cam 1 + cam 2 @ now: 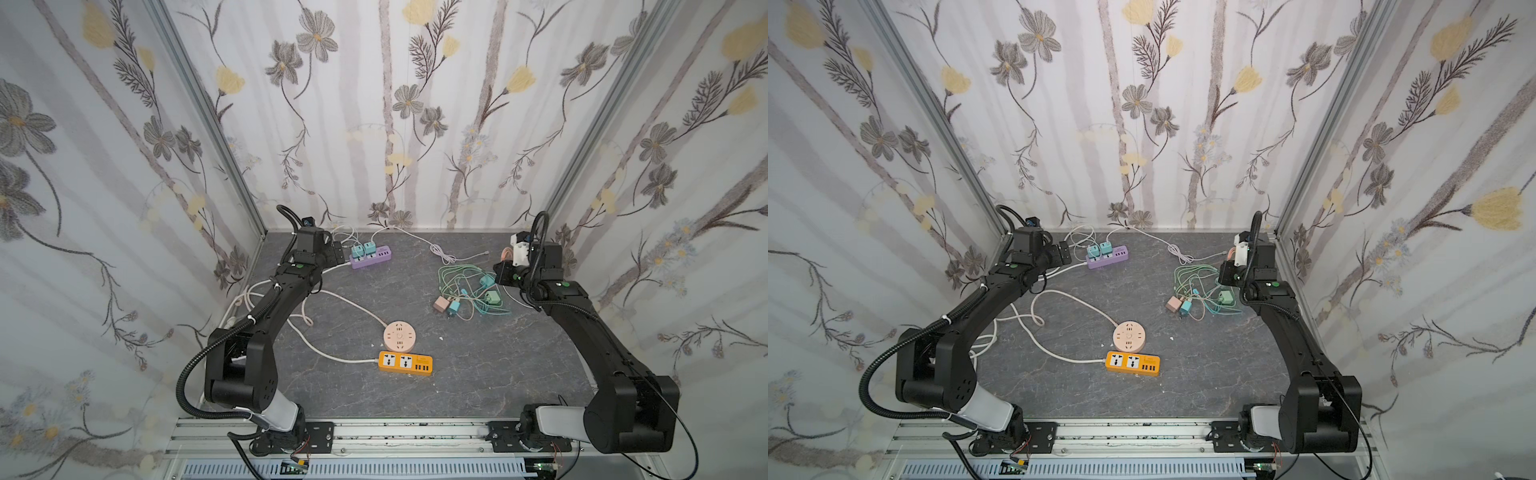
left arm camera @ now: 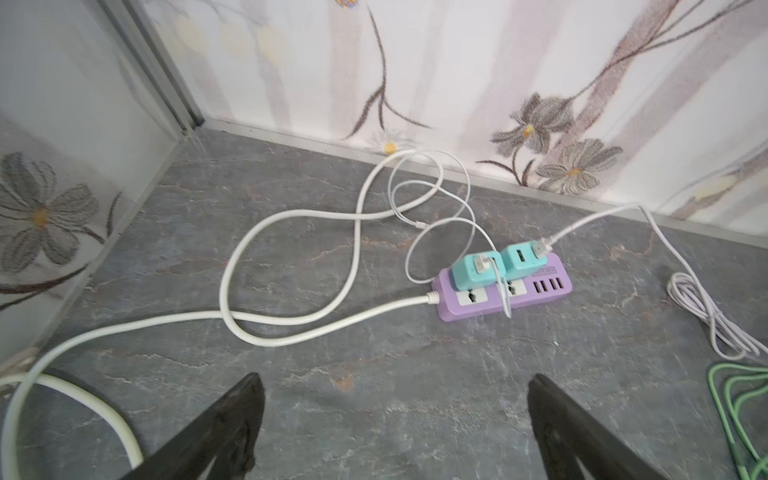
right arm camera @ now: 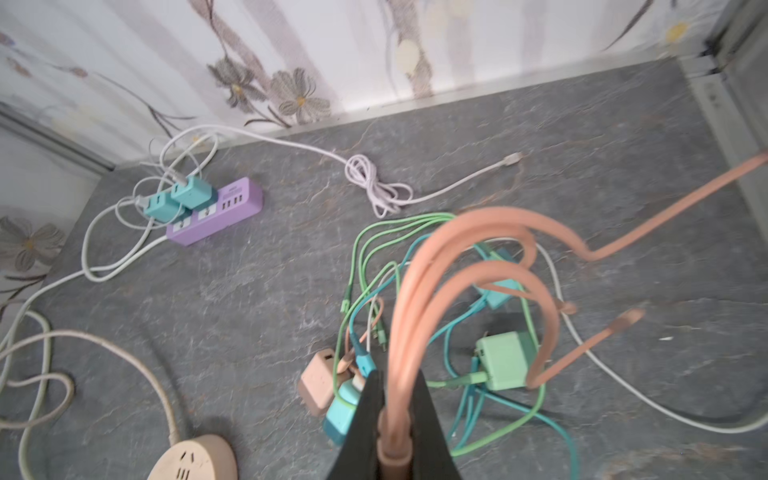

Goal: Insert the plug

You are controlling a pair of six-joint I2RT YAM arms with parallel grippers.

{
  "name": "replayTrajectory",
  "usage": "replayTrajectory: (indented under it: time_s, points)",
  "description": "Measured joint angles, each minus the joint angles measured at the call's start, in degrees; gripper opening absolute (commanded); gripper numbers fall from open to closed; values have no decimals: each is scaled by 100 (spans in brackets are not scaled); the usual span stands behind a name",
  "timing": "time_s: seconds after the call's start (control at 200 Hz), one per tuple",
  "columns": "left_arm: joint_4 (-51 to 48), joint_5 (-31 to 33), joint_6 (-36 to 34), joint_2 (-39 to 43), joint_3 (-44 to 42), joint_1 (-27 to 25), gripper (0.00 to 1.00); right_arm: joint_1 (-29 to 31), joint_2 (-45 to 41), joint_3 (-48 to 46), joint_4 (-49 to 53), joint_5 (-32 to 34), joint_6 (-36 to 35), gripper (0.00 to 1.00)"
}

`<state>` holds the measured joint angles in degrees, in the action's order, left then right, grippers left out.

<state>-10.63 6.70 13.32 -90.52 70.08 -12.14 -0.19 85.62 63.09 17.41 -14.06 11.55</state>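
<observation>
Grey tabletop (image 3: 249,311) lies beneath right jaws pinching looped pink cable (image 3: 411,299).

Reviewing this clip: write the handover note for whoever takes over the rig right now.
Left gripper: open and empty, near the purple strip.
Right gripper: shut on the salmon cable, its loops held up over the cable tangle.
Done: teal chargers sit in the purple strip with white cables attached.
Left: the salmon cable's visible end hangs free. The pink adapter and green adapter lie loose. The orange strip and round strip have nothing plugged in.
</observation>
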Motion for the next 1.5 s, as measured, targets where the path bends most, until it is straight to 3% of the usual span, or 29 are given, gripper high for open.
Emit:
replayTrajectory:
  time_s: [0.2,0.35,0.495,0.63,0.71,0.79,0.924,1.004,1.124,1.259,1.499]
  points:
    - [-955,94,-4,-566,310,-1054,100,-1038,785,1069,380,205,0,0]
    - [-1458,278,-474,-885,442,-1869,100,-1360,1086,1985,588,271,35,0]
    - [-1733,361,-868,-1217,568,-2216,100,-1495,1449,2863,621,205,7,2]
    - [-1926,402,-1082,-1384,581,-2361,100,-1467,1755,2955,984,92,-31,3]
    - [-2044,452,-1207,-1429,599,-2347,100,-1462,1784,2765,1193,94,-66,12]
    - [-2177,496,-1384,-1443,584,-2337,100,-1427,1775,2592,1357,96,-133,37]
    - [-2374,387,-1639,-1370,450,-2328,100,-1224,1692,2328,1681,179,-323,72]
    - [-2496,273,-1720,-1346,446,-2288,100,-1117,1467,2026,1860,273,-374,80]
    - [-2693,275,-1679,-1434,487,-2269,100,-879,970,1467,1921,564,-374,82]
    - [-2837,411,-1447,-1488,479,-2273,100,-356,439,861,1921,435,-363,82]
    - [-2962,619,-1045,-1550,308,-2269,100,1460,437,7,1668,264,1473,90]
